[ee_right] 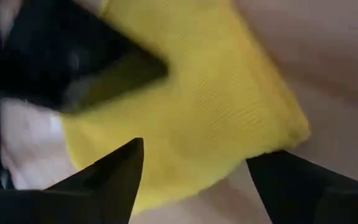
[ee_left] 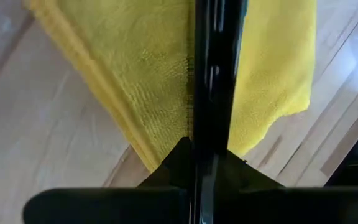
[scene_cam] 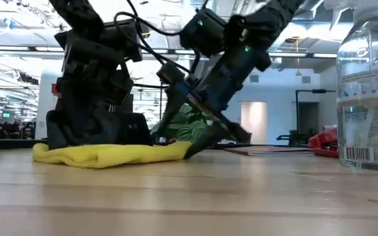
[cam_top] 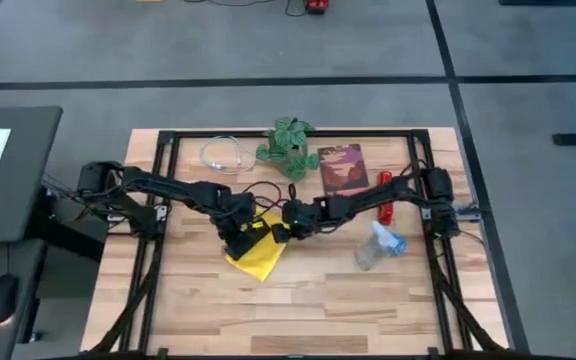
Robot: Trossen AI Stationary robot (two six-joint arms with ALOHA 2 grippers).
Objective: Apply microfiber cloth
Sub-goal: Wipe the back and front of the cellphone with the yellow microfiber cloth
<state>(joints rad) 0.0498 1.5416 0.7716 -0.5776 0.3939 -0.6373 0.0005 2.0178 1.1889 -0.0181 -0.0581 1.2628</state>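
Note:
The yellow microfiber cloth [cam_top: 260,255] lies flat and partly folded on the wooden table, near its middle; it also shows in the low view [scene_cam: 110,154]. My left gripper [cam_top: 236,238] is shut and stands down on the cloth's left part, the cloth showing on both sides of its fingers [ee_left: 216,93]. My right gripper [cam_top: 281,232] comes slanting down from the right. It is open, its fingertips [ee_right: 126,168] standing either side of the cloth's right corner [ee_right: 272,130], low at the table. My left gripper rests its shut fingers on the cloth's upper face [ee_left: 166,93], coming from above and pointing down. The cloth lies on the table beneath them, bunched into a low ridge [scene_cam: 90,156]. Whether a fold sits between the fingers is hidden by the fingers themselves. My right gripper has one fingertip [scene_cam: 193,151] at the cloth's right end; I cannot tell whether it touches the cloth.
A clear spray bottle [cam_top: 378,245] lies right of the cloth and stands large in the low view [scene_cam: 367,85]. A red object [cam_top: 385,198], a dark red booklet [cam_top: 342,168], a small plant [cam_top: 288,145] and a clear cable coil [cam_top: 223,153] sit toward the far edge.

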